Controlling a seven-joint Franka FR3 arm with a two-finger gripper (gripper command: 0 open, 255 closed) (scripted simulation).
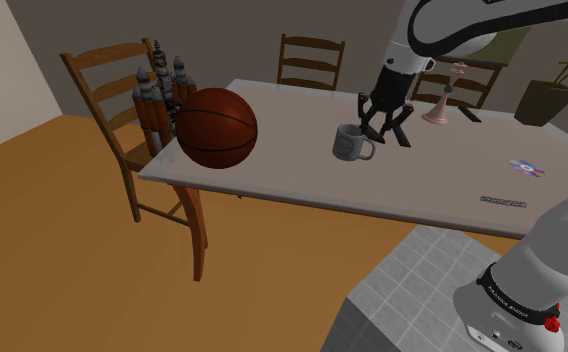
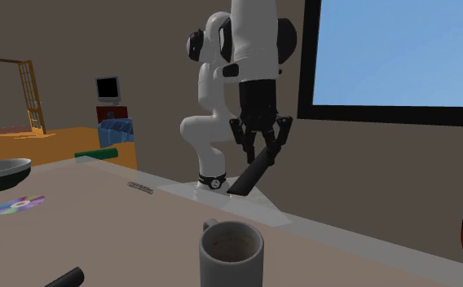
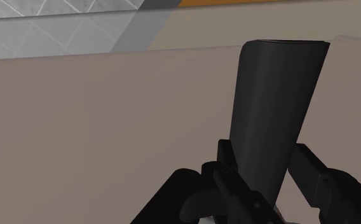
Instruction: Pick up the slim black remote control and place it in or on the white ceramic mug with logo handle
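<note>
We see a pale surface (image 1: pixel 302 185) carrying a basketball (image 1: pixel 216 127) near one end, a grey mug (image 1: pixel 350 142) around its middle, and a shiny disc (image 1: pixel 528 167) with a small dark strip (image 1: pixel 502 202) near it.

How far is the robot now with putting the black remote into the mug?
Done: the remote is picked up, clasped in the gripper and hanging in the air. In hand: the gripper holds it well away from the mug. Left: bring the remote over the mug's opening, which looks empty, lower it and release.

Dim, even light (shadows soft, faint)
</note>
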